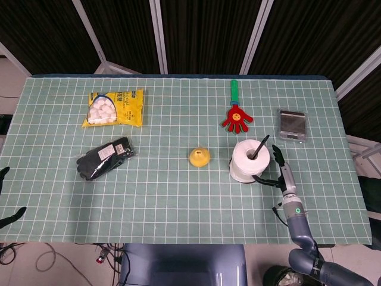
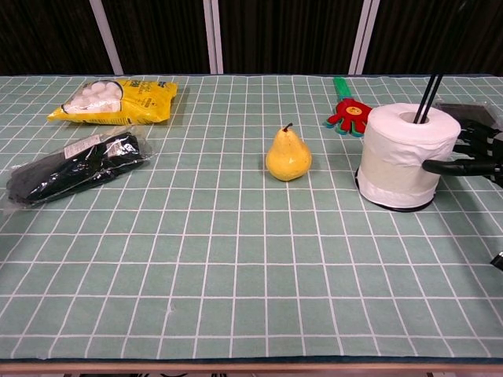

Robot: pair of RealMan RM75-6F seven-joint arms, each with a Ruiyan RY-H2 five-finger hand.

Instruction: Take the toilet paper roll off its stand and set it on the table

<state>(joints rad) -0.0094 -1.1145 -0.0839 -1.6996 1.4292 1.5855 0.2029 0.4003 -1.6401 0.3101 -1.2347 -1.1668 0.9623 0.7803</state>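
One toilet paper roll (image 2: 407,154), one robot hand (image 2: 471,149) (touching).

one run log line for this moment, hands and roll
right hand: at toilet paper roll, fingers apart | roll: on stand | left hand: table edge, idle
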